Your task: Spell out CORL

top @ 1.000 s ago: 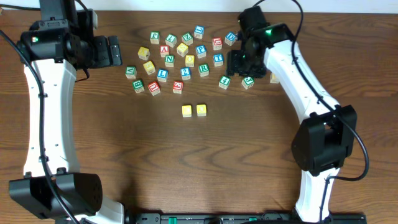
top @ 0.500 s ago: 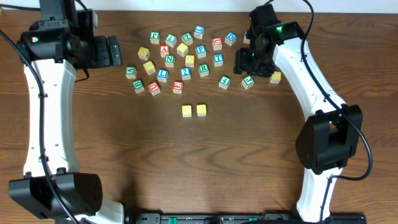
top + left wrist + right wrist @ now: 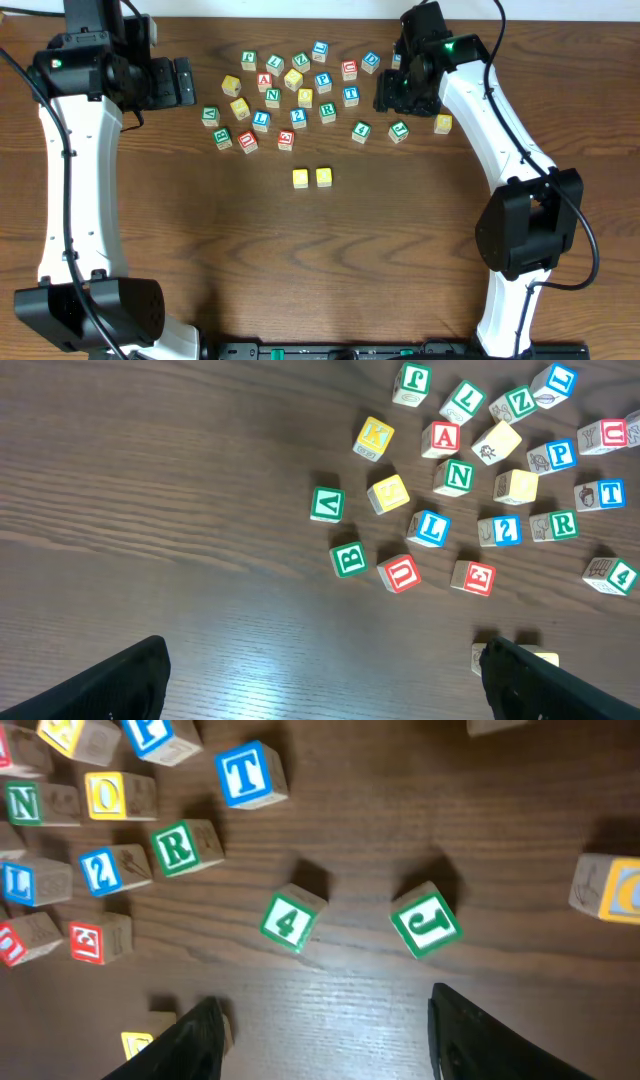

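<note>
Two yellow blocks (image 3: 300,178) (image 3: 323,177) lie side by side in the table's middle; I cannot read their faces. The loose letter blocks lie in a cluster at the back. Among them are a green R (image 3: 328,110) (image 3: 180,848), a blue L (image 3: 261,118) (image 3: 430,528) and a yellow O (image 3: 305,97) (image 3: 110,795). My right gripper (image 3: 392,95) (image 3: 325,1040) is open and empty, hovering by the cluster's right side, near a green 4 (image 3: 290,923) and a green J (image 3: 425,922). My left gripper (image 3: 185,82) (image 3: 320,680) is open and empty, left of the cluster.
A blue T (image 3: 245,772), blue 2 (image 3: 105,868) and red E (image 3: 95,938) lie around the R. A lone yellow block (image 3: 442,124) sits at the right beside my right arm. A green B (image 3: 348,558) and red U (image 3: 400,573) lie at the cluster's near left.
My right arm has shifted a little right and toward the back, uncovering the lone yellow block. The left arm and the blocks have not moved.
</note>
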Tool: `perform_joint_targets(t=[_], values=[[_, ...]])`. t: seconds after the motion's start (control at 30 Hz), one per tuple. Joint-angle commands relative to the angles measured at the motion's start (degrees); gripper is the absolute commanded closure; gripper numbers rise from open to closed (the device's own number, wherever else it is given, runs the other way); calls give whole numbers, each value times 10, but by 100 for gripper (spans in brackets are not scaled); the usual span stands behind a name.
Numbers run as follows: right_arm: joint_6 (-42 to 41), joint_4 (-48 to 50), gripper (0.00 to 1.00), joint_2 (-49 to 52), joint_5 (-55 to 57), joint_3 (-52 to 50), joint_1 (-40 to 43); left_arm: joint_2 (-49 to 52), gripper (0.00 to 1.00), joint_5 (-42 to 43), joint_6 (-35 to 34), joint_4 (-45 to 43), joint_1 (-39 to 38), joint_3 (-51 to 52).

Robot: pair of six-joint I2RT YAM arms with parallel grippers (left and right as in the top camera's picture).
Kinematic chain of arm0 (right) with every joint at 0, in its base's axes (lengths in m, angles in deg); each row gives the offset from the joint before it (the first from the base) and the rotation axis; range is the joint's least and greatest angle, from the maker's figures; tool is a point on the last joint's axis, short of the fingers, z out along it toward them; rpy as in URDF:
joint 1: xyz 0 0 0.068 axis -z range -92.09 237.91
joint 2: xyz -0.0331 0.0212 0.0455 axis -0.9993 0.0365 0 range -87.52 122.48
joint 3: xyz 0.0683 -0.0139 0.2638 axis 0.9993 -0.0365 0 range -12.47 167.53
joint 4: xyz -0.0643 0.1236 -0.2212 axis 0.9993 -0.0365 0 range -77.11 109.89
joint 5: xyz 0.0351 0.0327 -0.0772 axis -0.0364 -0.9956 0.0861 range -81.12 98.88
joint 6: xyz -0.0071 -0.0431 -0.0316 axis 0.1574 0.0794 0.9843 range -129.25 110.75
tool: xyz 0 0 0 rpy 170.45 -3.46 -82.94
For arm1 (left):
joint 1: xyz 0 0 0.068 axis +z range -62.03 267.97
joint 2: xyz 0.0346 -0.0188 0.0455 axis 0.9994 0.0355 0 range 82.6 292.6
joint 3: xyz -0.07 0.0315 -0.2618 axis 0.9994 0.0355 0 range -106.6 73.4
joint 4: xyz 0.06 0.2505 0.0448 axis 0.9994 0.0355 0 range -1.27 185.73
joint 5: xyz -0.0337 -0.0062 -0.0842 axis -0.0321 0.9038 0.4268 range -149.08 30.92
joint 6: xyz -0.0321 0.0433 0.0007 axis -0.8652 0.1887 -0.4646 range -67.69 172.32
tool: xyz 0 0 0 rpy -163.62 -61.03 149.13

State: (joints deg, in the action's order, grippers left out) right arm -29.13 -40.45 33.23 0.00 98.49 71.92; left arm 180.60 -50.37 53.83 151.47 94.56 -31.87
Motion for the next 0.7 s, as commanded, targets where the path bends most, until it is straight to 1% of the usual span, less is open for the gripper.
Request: perform_joint_targets(t=[0.0, 0.2, 0.3, 0.67], values=[[15, 2, 39, -20, -7, 34, 2, 1, 2, 3, 4, 1, -2, -15], [42, -15, 39, -20, 0, 126, 2, 1, 2, 3, 4, 1, -2, -15], [52, -14, 39, -20, 13, 154, 2, 1, 2, 3, 4, 1, -2, -15], [53, -24, 38, -14, 12, 144, -6, 1, 2, 3, 4, 1, -2, -15]])
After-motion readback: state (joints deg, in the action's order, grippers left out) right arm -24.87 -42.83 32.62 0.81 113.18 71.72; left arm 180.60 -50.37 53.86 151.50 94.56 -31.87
